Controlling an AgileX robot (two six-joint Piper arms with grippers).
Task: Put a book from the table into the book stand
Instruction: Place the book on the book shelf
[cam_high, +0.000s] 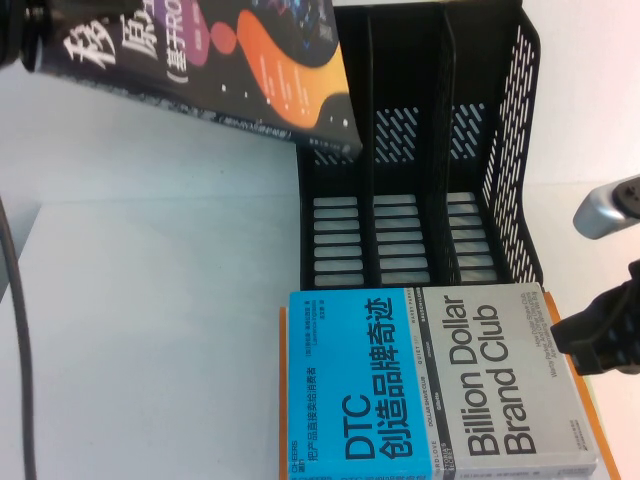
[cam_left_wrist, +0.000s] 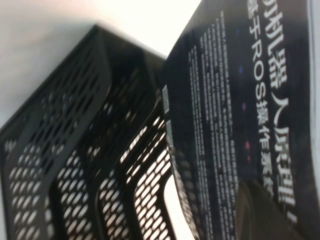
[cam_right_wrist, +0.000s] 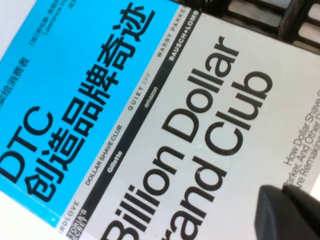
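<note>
The book (cam_high: 250, 70), dark navy with white Chinese title and orange and purple blobs, hangs tilted in the air at the upper left, its lower corner over the left side of the black book stand (cam_high: 510, 110). My left gripper (cam_high: 45, 45) is shut on the book's far left end. In the left wrist view the book's cover (cam_left_wrist: 240, 100) fills the right side, beside the perforated stand (cam_left_wrist: 65, 150). The stand's three slots look empty. My right gripper (cam_high: 590, 335) is shut and empty, hovering over the right edge of the blue-and-grey book; it also shows in the right wrist view (cam_right_wrist: 290, 212).
The blue-and-grey "Billion Dollar Brand Club" book (cam_high: 440, 385) lies flat in front of the stand on something orange (cam_high: 283, 400). It fills the right wrist view (cam_right_wrist: 125, 125). The white table (cam_high: 150, 300) spreads to the left. A black cable (cam_high: 10, 300) runs down the left edge.
</note>
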